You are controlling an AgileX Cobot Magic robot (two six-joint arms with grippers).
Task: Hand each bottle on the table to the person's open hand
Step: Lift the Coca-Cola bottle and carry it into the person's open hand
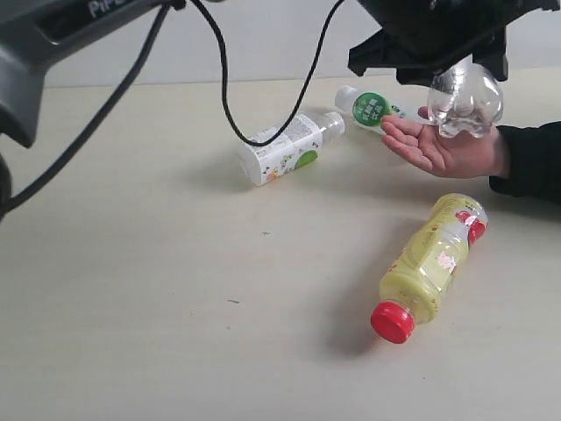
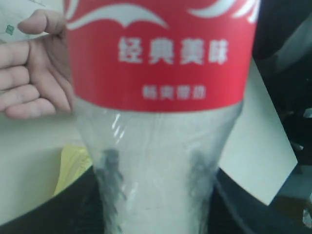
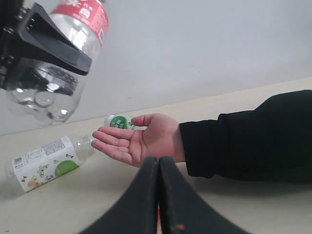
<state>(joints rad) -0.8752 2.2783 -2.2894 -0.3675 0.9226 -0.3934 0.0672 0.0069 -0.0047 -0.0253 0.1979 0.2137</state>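
One red-labelled bottle (image 1: 465, 101), clamped in the left gripper (image 1: 429, 54), hangs over the open hand (image 1: 443, 145) at two o'clock; right gripper (image 3: 158, 195) pressed together.

This is looking like a robotics lab test bench, not a home or a shop. A wide, bare, pale cream-beige tabletop (image 1: 131, 333) is running up to a plain grey-white wall (image 1: 263, 35). A dark grey robot arm (image 1: 53, 39) is trailing a loose black cable (image 1: 224, 88) over it. The black left gripper (image 1: 434, 61) is holding a clear plastic bottle with a red label (image 1: 465, 101) above a person's bare open hand with a black sleeve (image 1: 443, 145). A yellow red-capped plastic bottle (image 1: 428, 267) is lying on its side nearby.
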